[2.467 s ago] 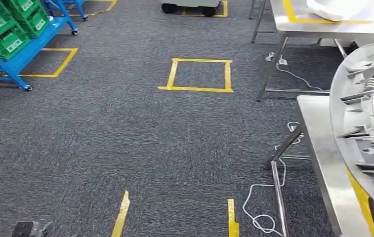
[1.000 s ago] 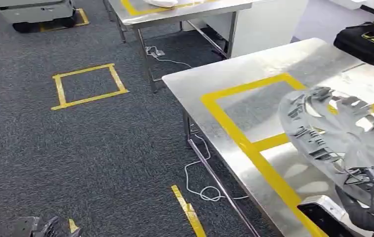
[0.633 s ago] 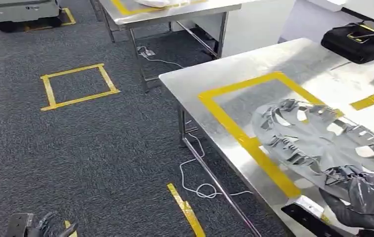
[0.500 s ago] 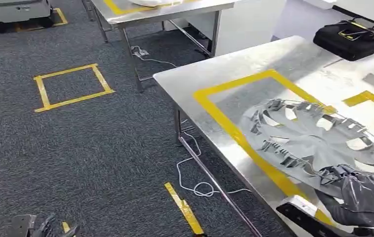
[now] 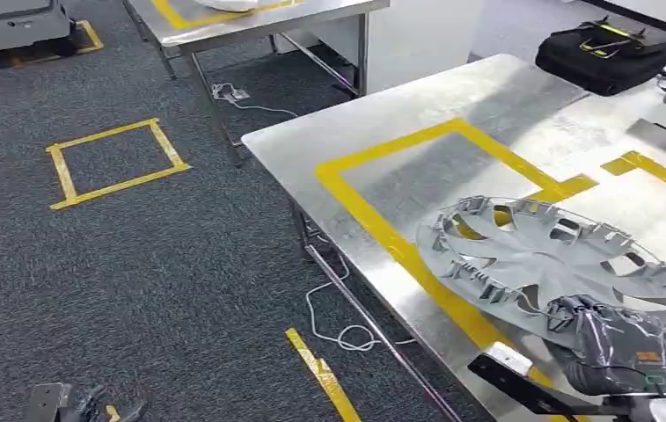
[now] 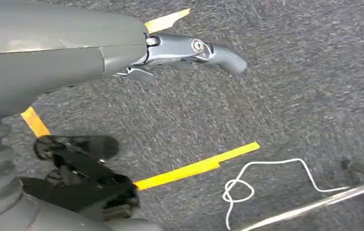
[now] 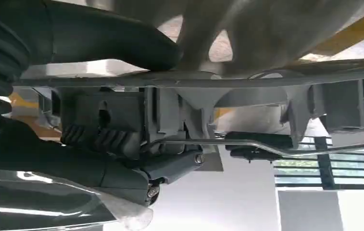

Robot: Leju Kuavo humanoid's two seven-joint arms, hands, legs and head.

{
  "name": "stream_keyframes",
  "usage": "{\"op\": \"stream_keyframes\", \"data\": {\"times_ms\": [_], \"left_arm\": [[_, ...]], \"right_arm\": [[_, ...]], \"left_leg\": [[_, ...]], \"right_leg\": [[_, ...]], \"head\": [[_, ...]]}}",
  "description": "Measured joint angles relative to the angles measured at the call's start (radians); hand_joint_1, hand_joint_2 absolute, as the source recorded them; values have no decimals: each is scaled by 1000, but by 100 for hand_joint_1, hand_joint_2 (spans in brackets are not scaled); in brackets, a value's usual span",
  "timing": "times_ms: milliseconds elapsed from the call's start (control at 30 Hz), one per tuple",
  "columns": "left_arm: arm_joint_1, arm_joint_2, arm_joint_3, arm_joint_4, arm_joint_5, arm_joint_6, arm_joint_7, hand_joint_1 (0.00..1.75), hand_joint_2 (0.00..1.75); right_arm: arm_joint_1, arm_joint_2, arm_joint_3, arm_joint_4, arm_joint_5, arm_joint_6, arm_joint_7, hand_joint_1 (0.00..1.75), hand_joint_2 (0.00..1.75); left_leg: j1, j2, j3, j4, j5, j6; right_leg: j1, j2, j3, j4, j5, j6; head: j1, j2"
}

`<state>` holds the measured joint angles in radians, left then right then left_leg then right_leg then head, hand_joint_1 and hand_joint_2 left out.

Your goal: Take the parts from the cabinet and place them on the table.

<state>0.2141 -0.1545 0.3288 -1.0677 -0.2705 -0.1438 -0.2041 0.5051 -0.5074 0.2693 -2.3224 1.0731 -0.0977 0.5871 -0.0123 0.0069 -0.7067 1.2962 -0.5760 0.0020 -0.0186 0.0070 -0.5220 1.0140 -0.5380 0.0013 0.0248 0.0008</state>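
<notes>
Right hand (image 5: 621,350) grips the wheel cover (image 5: 556,262) at its 5 o'clock rim, on the table (image 5: 382,141); left hand (image 6: 184,50) hangs released.

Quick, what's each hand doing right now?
Left hand: holds nothing, fingers apart, over the carpet.
Right hand: grips the hubcap's rim.

Right robot hand (image 5: 621,350): dark grey, wrapped in a glossy, crinkled covering bearing a small orange mark; its wrist view shows a black ribbed cover, dark ridged finger pads (image 7: 95,138) and a screw head. Left robot hand (image 6: 136,53): smooth grey shell, ribbed cover, a blue-grey metallic thumb with a round silver fastener.
</notes>
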Motion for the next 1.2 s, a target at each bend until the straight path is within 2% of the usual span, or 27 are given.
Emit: {"op": "stream_keyframes", "data": {"times_ms": [67,100,133,200,233,267,300,333,400,433,467,500,567,600,633,667,700,800,833,933,967,1000,1033,1100,1133,1167,1200], "left_arm": [[0,6,-5,2,0,4,0,0,175],[0,9,-8,2,0,4,0,0,175],[-2,11,-9,4,0,5,0,0,175],[-5,16,-10,5,-3,11,0,0,175],[-5,18,-15,5,-7,18,0,0,175],[-4,19,-21,5,-11,21,0,0,175],[-2,19,-26,5,-12,23,0,0,175],[-4,19,-30,5,-13,24,0,0,175],[-6,22,-35,6,-14,24,1,0,175],[-5,22,-37,6,-14,24,1,0,175],[-4,23,-38,7,-14,24,1,0,175],[-4,24,-40,8,-14,24,1,0,175],[-4,24,-43,10,-16,25,1,0,175],[-4,25,-47,10,-16,26,1,0,175],[-5,29,-49,11,-16,31,0,0,175],[-8,30,-51,11,-15,33,0,0,175],[-9,34,-54,11,-11,34,-1,0,175],[-10,39,-60,11,-9,37,-3,0,175],[-13,39,-64,11,-8,37,-3,0,175],[-13,44,-66,12,-7,39,-3,0,175],[-11,44,-67,13,-7,39,-3,0,175],[-9,44,-68,14,-7,39,-3,0,175],[-6,46,-71,16,-8,39,-3,0,175],[-5,51,-75,16,-8,39,-3,0,175],[-4,52,-76,16,-8,39,-3,0,175],[-4,55,-77,18,-8,41,-3,0,175],[-3,58,-78,17,-8,43,-3,0,175]], "right_arm": [[0,-4,8,7,-2,0,4,175,175],[1,-6,11,10,-2,0,6,175,175],[0,-6,14,13,-2,-1,8,175,175],[-1,-10,19,16,-4,-1,12,175,175],[1,-13,22,17,-5,-1,16,175,175],[-2,-20,24,18,-6,-1,19,175,175],[-3,-24,27,21,-8,-2,20,175,175],[-5,-29,29,22,-10,-2,20,175,175],[-7,-32,35,26,-12,-2,20,175,175],[-7,-33,39,28,-12,-2,20,175,175],[-6,-34,42,30,-13,-2,20,175,175],[-4,-35,45,31,-13,-2,20,175,175],[-5,-38,50,31,-13,-2,21,175,175],[-5,-39,51,31,-13,-2,24,175,175],[-8,-41,55,35,-12,-1,29,175,175],[-13,-42,57,35,-12,-2,32,175,175],[-10,-45,61,35,-12,-2,35,175,175],[-12,-47,68,35,-11,-3,36,175,175],[-14,-47,69,35,-11,-3,36,175,175],[-15,-47,76,35,-11,-3,38,175,175],[-15,-47,79,35,-11,-3,41,175,175],[-15,-47,81,35,-11,-3,43,175,175],[-15,-47,84,35,-11,-3,48,175,175],[-14,-47,89,35,-10,-3,55,175,175],[-14,-47,91,35,-8,-3,58,175,175],[-14,-47,93,35,-3,-3,64,175,175],[-12,-47,95,32,0,-3,67,175,175]], "left_leg": [[-8,-4,56,-160,116,15],[-16,-9,83,-239,153,25],[-20,-12,95,-246,133,34],[-23,-10,101,-282,119,48],[-22,-8,105,-290,118,50],[-18,-11,123,-304,118,51],[-13,-10,142,-319,119,50],[-12,-11,152,-324,116,54],[-12,-11,157,-323,106,55],[-13,-11,162,-323,100,55],[-13,-10,169,-323,94,53],[-12,-10,180,-323,87,51],[-9,-11,210,-323,67,44],[-9,-10,222,-322,58,40],[-11,-11,228,-321,52,33],[-12,-10,216,-315,49,27],[-12,-8,213,-316,46,21],[-10,-9,219,-297,36,7],[-8,-9,202,-250,27,0],[3,-9,60,-17,-63,-14],[4,-9,28,19,-65,-14],[4,-9,18,16,-50,-13],[3,-9,24,-34,5,-9],[0,-9,72,-195,130,2],[-4,-10,85,-233,155,6],[-10,-11,75,-234,132,12],[-12,-13,90,-273,132,19]], "right_leg": [[0,3,22,-1,-15,2],[-2,4,14,-4,-22,6],[1,5,23,-5,-27,12],[-3,8,27,-7,-19,23],[-2,6,26,-6,-11,35],[-1,5,34,-9,-14,38],[-1,1,28,7,-33,37],[1,2,7,52,-55,39],[-1,2,-91,208,-112,44],[-1,1,-137,269,-127,49],[-1,1,-162,290,-122,52],[-2,0,-164,268,-93,52],[-5,-4,-109,108,36,56],[-7,-8,-84,36,80,57],[1,-11,-80,31,55,53],[5,-11,-67,2,36,36],[6,-9,-67,7,47,20],[0,-5,-47,-1,40,4],[-1,-6,-34,-3,35,-4],[0,-5,-14,-3,13,-11],[1,-3,-5,-3,6,-10],[1,-1,4,-3,0,-10],[1,1,20,-4,-12,-9],[1,3,50,-5,-29,-4],[1,3,47,-7,-35,0],[0,5,53,-9,-36,4],[0,7,46,-8,-37,9]], "head": [[1,0],[0,0],[2,0],[0,0],[1,0],[0,0],[4,0],[6,0],[8,0],[8,0],[8,0],[10,0],[9,0],[9,0],[8,-1],[10,-1],[6,0],[5,0],[1,0],[-1,0],[-3,0],[-2,0],[-2,0],[-2,0],[0,0],[-1,0],[-4,0]]}}
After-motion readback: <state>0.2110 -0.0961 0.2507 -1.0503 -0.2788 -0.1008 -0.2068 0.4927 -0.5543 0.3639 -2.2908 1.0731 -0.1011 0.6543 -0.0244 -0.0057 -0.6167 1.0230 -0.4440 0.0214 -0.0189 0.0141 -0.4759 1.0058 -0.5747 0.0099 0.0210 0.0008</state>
